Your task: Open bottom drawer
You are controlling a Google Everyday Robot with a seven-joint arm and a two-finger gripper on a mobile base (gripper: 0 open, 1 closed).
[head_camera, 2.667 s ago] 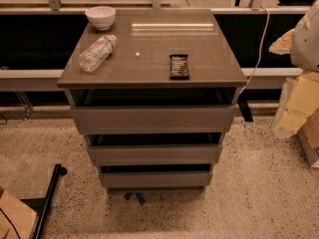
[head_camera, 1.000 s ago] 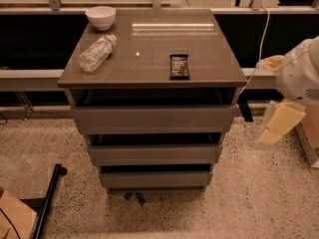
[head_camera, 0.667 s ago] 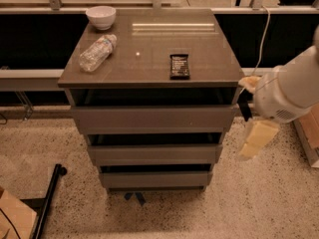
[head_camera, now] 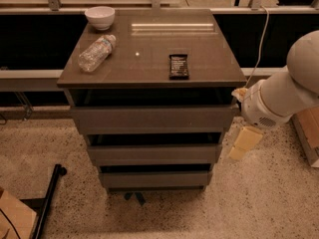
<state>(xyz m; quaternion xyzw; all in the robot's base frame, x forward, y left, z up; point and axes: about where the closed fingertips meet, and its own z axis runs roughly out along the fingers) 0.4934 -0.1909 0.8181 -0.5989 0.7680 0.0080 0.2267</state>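
The bottom drawer (head_camera: 155, 179) is the lowest, narrowest-looking grey-brown front of the cabinet, flat and handleless, and it is closed flush under the middle drawer (head_camera: 154, 155) and the top drawer (head_camera: 152, 119). My gripper (head_camera: 243, 144) is a cream-coloured piece hanging below the white arm body (head_camera: 279, 98). It is off the cabinet's right side, at about the height of the middle drawer. It is apart from the drawer fronts and above and to the right of the bottom drawer.
On the cabinet top (head_camera: 149, 39) lie a white bowl (head_camera: 99, 17), a plastic water bottle (head_camera: 96, 53) on its side and a dark snack bar (head_camera: 179, 65). A black pole (head_camera: 50, 198) and cardboard (head_camera: 12, 218) are at the lower left. A box (head_camera: 306, 128) stands at the right.
My arm has swung in from the right edge, leftward and lower, so the gripper now hangs close to the cabinet's right side. The drawers have not moved.
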